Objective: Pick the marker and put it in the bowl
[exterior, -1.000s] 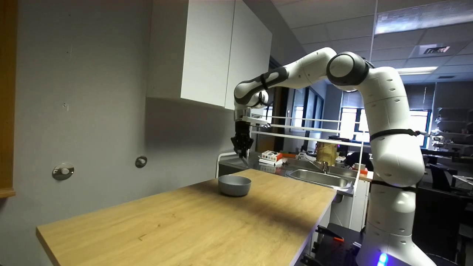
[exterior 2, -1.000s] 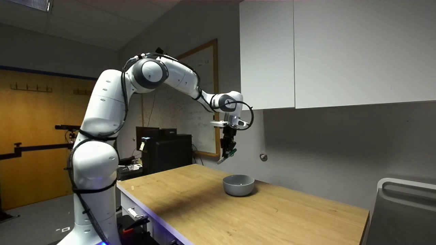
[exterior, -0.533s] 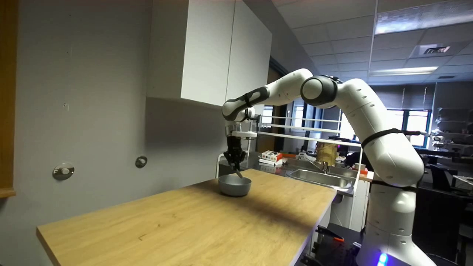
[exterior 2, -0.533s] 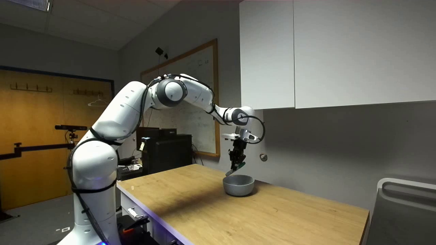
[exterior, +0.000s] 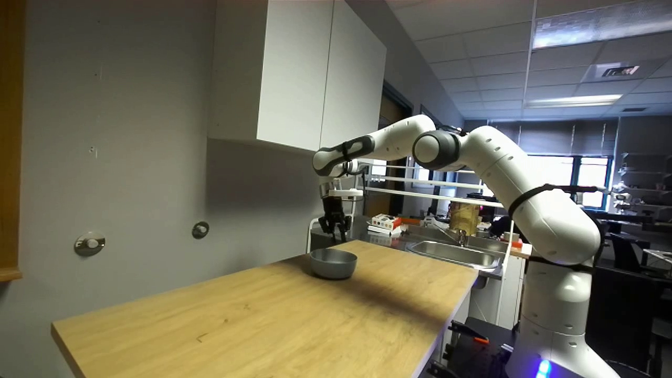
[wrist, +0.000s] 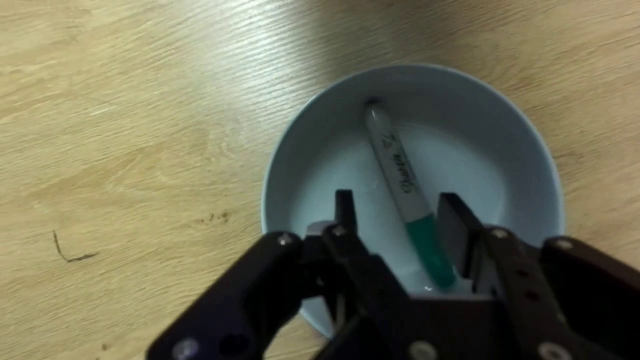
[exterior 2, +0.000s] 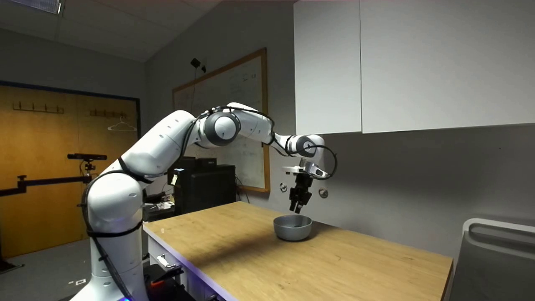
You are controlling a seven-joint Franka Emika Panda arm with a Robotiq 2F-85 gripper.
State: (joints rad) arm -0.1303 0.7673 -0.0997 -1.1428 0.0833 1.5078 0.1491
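In the wrist view, the slim grey-and-green marker (wrist: 401, 175) lies slantwise inside the round, shallow grey-blue bowl (wrist: 492, 130); the jaws of the black two-fingered gripper (wrist: 397, 215) stand apart, clamped on nothing. In an exterior view, the pale wooden tabletop (exterior: 273, 315) carries the bowl, and the marker no longer slants out from the fingertips just above it. In an exterior view, too, the white jointed arm (exterior 2: 154, 144) reaches lower and further over the bowl, its gripper unladen. The release has evidently worked, so the task looks done save for lifting clear.
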